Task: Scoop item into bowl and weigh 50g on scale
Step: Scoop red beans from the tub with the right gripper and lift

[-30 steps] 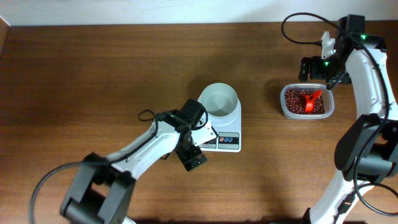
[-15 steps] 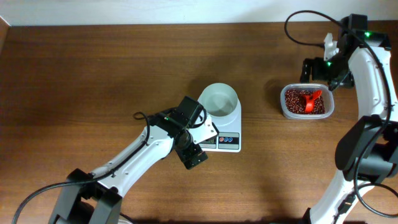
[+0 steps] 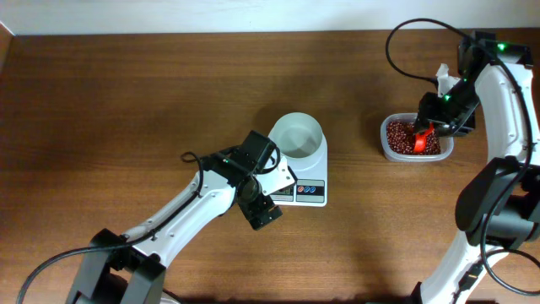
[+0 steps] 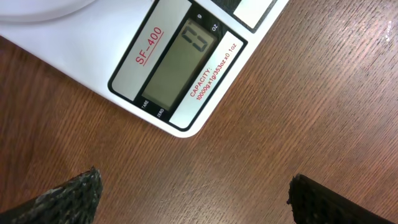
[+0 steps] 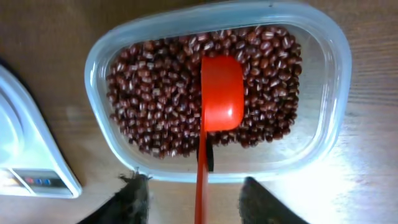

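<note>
- Beans (image 5: 155, 118): all in a clear plastic tub (image 5: 339, 68) on R side of table (image 3: 126, 101), well apart from the scale.
- Red scoop (image 5: 221, 93) lies in the tub, cup resting on top of the beans, handle running out over the rim twd the wrist cam.
- R claw (image 5: 198, 202): spread, one finger each side of the scoop handle w/ a gap on both sides, not pinching it; sits over the tub's edge.
- Bowl (image 3: 297, 135): white, upright on rear part of scale (image 3: 308, 191), mid-table; inside shows plain pale.
- Scale front has LCD + blue & red buttons; LCD shows one faint digit, too dim to read for sure.
- L claw (image 4: 198, 202): spread wide, gripping nothing, only bare wood btwn the fingertips; hovers just in front of the scale's LCD corner, not touching it.
</note>
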Controlling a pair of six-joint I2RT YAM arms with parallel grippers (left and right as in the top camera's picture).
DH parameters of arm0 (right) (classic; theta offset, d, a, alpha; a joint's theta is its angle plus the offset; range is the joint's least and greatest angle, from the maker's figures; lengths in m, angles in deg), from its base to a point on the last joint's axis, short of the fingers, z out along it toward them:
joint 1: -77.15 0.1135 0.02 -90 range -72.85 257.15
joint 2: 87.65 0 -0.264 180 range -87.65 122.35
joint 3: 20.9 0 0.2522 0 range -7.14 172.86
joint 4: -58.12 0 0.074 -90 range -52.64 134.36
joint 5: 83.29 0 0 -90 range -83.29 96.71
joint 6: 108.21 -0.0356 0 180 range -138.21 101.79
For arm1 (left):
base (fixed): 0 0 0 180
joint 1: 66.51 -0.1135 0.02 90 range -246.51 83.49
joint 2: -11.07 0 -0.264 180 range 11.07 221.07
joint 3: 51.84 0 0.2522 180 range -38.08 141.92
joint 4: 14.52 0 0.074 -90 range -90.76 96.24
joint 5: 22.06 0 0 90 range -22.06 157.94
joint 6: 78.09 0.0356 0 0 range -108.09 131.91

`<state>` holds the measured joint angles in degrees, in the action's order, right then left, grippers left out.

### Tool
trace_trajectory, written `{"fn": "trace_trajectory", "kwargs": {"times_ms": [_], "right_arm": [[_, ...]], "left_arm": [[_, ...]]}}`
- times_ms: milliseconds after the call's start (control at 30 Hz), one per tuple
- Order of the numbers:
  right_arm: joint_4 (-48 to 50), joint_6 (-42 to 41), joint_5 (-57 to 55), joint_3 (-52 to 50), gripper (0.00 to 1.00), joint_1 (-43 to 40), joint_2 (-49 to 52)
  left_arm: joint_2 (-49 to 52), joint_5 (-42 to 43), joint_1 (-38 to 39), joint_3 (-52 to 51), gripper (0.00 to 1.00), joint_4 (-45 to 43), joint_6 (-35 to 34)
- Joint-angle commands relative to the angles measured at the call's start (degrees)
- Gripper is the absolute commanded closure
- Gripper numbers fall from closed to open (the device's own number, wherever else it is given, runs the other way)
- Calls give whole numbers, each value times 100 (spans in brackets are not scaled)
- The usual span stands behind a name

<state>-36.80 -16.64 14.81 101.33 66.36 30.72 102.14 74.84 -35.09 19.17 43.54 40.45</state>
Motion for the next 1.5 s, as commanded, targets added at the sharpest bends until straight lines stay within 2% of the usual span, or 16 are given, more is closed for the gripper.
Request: {"fn": "trace_trajectory", "kwargs": {"times_ms": [0, 33, 167, 267, 400, 500, 567, 833, 967, 1267, 1467], "right_arm": [[138, -11, 31, -286, 60, -11, -63], [170, -13, 31, -348, 64, -11, -63], [566, -13, 28, -520, 66, -11, -63], [664, -13, 28, -520, 71, -11, -63], [846, -13, 26, -723, 88, -11, -63], [946, -13, 26, -769, 90, -11, -63], [1062, -11, 9, -769, 96, -11, -63], [1311, -13, -522, -796, 96, -17, -61], [1357, -20, -188, -925, 96, -11, -61], [2105, -37, 428, -1827, 96, -22, -61], [2135, 11, 809, -1943, 96, -227, -61]], "left_arm": [[-68, 83, -9, -22, 1, -13, 92], [-68, 83, -9, -22, 1, -13, 92], [-68, 85, -9, -22, 1, -13, 92], [-68, 83, -9, -22, 1, -13, 92], [-68, 85, -9, -22, 1, -13, 92], [-68, 83, -9, -22, 1, -13, 92], [-68, 83, -9, -22, 1, -13, 92], [-68, 85, -9, -22, 1, -13, 92], [-68, 83, -9, -22, 1, -13, 92], [-68, 83, -9, -22, 1, -13, 92], [-68, 85, -9, -22, 1, -13, 92]]}}
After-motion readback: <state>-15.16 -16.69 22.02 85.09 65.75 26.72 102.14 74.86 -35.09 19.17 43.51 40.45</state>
